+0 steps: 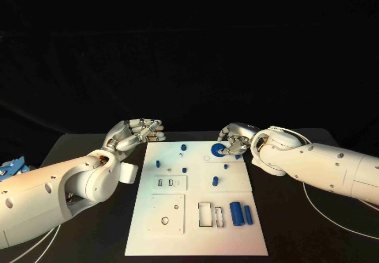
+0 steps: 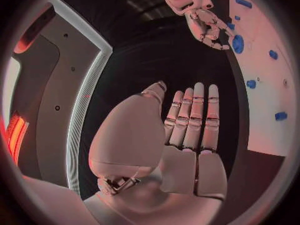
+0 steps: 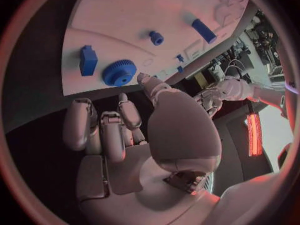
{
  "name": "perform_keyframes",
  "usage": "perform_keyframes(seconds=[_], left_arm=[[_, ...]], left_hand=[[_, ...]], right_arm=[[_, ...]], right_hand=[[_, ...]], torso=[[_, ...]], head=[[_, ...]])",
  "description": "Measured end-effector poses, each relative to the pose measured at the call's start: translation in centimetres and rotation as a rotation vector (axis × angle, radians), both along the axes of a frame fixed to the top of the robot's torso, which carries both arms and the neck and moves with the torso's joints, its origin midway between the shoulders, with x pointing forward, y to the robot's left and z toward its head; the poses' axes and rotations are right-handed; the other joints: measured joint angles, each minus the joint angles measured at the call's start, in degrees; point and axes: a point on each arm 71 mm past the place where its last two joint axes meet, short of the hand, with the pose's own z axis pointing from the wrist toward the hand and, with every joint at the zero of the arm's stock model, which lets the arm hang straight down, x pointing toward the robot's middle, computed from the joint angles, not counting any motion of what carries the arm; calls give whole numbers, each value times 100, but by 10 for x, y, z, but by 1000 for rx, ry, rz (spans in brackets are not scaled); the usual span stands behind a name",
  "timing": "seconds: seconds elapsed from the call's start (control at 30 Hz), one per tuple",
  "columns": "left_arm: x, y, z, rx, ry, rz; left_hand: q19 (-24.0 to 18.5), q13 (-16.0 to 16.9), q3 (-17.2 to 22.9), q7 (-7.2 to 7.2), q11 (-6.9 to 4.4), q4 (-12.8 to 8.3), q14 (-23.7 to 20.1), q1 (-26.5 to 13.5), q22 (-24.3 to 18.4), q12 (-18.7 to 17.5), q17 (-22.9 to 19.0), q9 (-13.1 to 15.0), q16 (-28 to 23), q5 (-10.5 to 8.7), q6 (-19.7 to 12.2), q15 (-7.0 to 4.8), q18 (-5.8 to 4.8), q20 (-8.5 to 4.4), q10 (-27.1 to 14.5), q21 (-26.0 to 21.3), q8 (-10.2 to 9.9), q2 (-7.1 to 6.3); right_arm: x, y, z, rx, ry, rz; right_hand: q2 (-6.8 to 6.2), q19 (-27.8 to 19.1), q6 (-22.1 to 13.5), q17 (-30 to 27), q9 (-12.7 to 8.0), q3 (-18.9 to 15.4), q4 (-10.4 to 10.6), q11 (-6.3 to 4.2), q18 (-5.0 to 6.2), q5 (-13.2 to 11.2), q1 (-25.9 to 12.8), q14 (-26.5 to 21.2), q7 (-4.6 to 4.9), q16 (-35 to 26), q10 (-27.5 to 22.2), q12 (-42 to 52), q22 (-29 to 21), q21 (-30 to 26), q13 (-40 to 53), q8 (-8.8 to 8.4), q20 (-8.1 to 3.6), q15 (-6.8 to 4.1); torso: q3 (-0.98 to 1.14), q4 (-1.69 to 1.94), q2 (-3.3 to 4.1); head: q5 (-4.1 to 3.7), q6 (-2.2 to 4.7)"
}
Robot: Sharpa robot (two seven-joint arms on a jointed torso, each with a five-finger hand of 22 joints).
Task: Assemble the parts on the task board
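The white task board (image 1: pixel 197 230) lies in the middle of the table. A blue gear (image 1: pixel 217 149) sits near its far edge, and my right hand (image 1: pixel 237 141) hovers right beside it with fingers loosely bent, gripping nothing. The right wrist view has the gear (image 3: pixel 119 72) just past that hand (image 3: pixel 119 135), next to a blue block (image 3: pixel 88 60). My left hand (image 1: pixel 138 131) is off the board's far left corner, and its fingers (image 2: pixel 197 115) are partly open and bare. A blue cylinder (image 1: pixel 235 213) and a blue bar (image 1: pixel 247 215) lie at the near right.
Small blue pegs (image 1: pixel 183 147) (image 1: pixel 158 163) (image 1: pixel 214 179) stand on the board's far half. White cable (image 1: pixel 316 208) loops on the table right of the board. A blue object (image 1: pixel 12 167) lies at the far left edge. Black table surrounds the board.
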Motion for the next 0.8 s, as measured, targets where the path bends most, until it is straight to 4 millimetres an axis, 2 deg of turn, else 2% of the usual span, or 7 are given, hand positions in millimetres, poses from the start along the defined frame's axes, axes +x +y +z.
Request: perform_keyframes(seconds=[0.2, 0.5, 0.8], left_arm=[[2, 2, -1, 2, 0, 6], [3, 3, -1, 3, 0, 9], [4, 3, -1, 3, 0, 10]], left_hand=[[0, 0, 0, 0, 0, 0, 0, 0, 0, 0, 0, 0, 0, 0, 0, 0, 0, 0, 0, 0, 0, 0], [0, 0, 0, 0, 0, 0, 0, 0, 0, -24, 5, 0, 0, 0, 0, 0, 0, 0, 0, 0, 0, 0], [0, 0, 0, 0, 0, 0, 0, 0, 1, -24, 4, 1, 0, 0, 0, 0, 0, 0, 0, 0, 0, 0]], right_arm=[[3, -2, -3, -28, -16, -17], [6, -2, -5, -53, -26, -27], [6, 1, -10, -68, -27, -19]], right_hand=[[0, 0, 0, 0, 0, 0, 0, 0, 0, 0, 0, 0, 0, 0, 0, 0, 0, 0, 0, 0, 0, 0], [0, 0, 0, -1, -1, 0, 0, 0, 0, 0, 0, 21, 0, 22, 0, 0, -1, 0, 0, -1, 0, 21], [31, -1, 0, -2, 11, 1, 0, 0, 0, -21, 30, 21, 0, 22, 0, 0, 4, 0, 27, 33, 0, 21]], torso=[[2, -8, 1], [11, 10, 16], [12, 8, 21]], head=[[7, -15], [-4, -44], [24, -83]])
